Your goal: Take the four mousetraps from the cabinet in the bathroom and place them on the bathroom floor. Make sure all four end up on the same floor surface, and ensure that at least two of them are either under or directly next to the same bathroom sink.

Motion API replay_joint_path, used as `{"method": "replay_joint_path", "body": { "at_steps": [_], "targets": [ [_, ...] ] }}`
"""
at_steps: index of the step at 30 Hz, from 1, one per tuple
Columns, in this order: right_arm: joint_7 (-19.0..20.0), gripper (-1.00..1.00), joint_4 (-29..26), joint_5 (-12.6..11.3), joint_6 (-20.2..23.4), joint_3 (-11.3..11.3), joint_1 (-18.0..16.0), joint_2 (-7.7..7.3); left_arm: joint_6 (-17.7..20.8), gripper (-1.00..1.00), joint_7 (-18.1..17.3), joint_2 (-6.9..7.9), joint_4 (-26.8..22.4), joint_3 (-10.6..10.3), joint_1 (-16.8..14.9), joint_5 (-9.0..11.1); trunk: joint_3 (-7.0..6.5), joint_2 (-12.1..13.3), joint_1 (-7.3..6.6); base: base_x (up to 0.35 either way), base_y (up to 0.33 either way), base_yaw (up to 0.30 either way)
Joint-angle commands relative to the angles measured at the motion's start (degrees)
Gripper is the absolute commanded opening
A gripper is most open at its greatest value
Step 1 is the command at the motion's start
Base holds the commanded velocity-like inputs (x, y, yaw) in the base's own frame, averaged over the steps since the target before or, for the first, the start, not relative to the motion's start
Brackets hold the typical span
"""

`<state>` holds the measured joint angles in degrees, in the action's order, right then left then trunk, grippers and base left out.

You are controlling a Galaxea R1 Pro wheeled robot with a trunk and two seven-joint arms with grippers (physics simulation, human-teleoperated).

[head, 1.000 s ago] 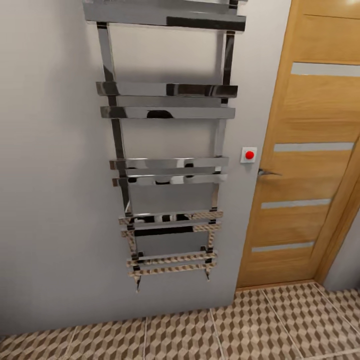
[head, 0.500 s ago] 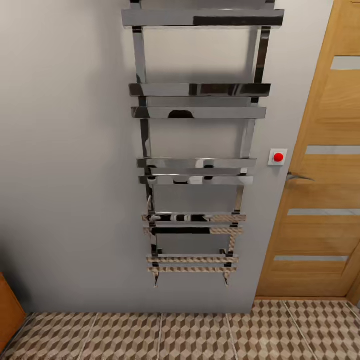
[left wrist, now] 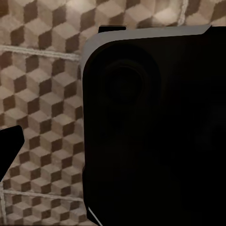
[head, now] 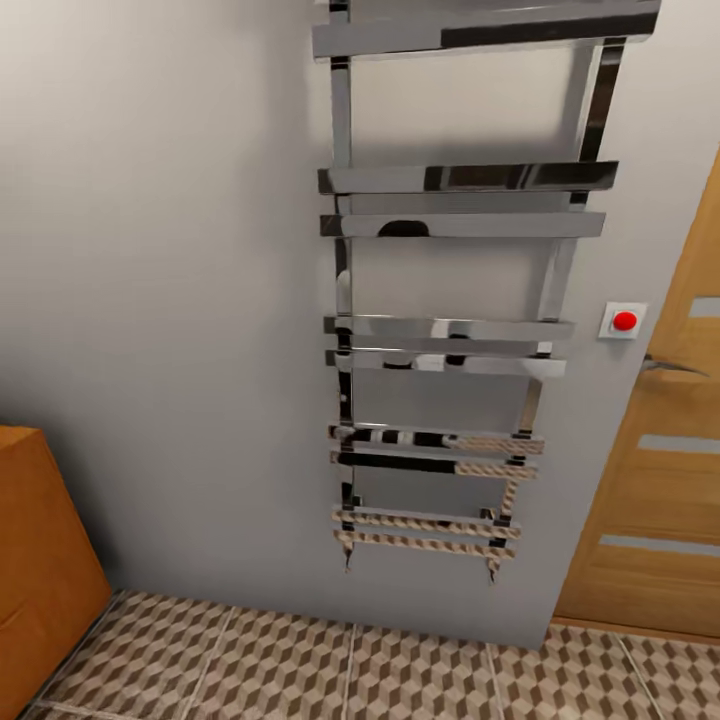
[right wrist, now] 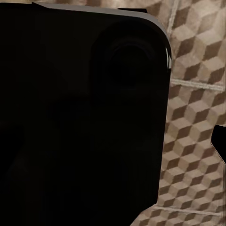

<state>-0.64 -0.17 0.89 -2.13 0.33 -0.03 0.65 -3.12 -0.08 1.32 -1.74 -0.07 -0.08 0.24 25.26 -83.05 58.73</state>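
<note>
Zero mousetraps on view: I am in transit, so this entry logs the room as my head camera has it.
Wall: plain grey, taking up most of the head view.
Bathroom floor (head: 400,670): cube-pattern tiles with pale grout along the foot of the wall; the same tiles lie beneath both my wrist cameras.
Cabinet (head: 45,560): orange-brown wood, one corner and a flat side at the lower left edge of the head view, standing on the tiles against the wall. My judgement is that the traps are inside; a drawer front shows, but no handle.
Cabinet axis: cannot tell from this corner; the top edge runs off the frame to my left, so I take the long side to lie that way.
Door (head: 665,480): pale wood with grey strips, at the right edge.
Towel rail (head: 450,345): chrome ladder on the wall between cabinet and door, long axis upright.
Red button (head: 624,321): on a white plate, between rail and door.
Left claw: dark housing blocks the wrist camera; apart or together, I cannot tell.
Right claw: same, cannot tell.
Step in hand: reach the cabinet front.
How to do it well: my judgement is to turn the base leftward until the drawer fronts face me squarely, stop short enough for a drawer to slide out, and keep both arms tucked until then.
</note>
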Motion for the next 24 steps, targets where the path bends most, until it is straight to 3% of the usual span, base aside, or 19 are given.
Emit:
{"method": "replay_joint_path", "body": {
  "at_steps": [1,24],
  "targets": [
    [-0.07,1.0,0.0,0.09,-0.15,0.02,0.0,0.0,-0.13,1.0,-0.01,0.0,-0.02,-0.01,-0.01,0.02,0.05,-0.03,0.0,0.0,0.0,0.269],
    [-0.07,1.0,0.0,0.08,-0.15,0.02,0.0,0.03,-0.13,1.0,-0.01,0.0,-0.02,-0.03,-0.01,0.02,0.05,-0.03,0.0,0.0,0.0,0.269]
  ]
}}
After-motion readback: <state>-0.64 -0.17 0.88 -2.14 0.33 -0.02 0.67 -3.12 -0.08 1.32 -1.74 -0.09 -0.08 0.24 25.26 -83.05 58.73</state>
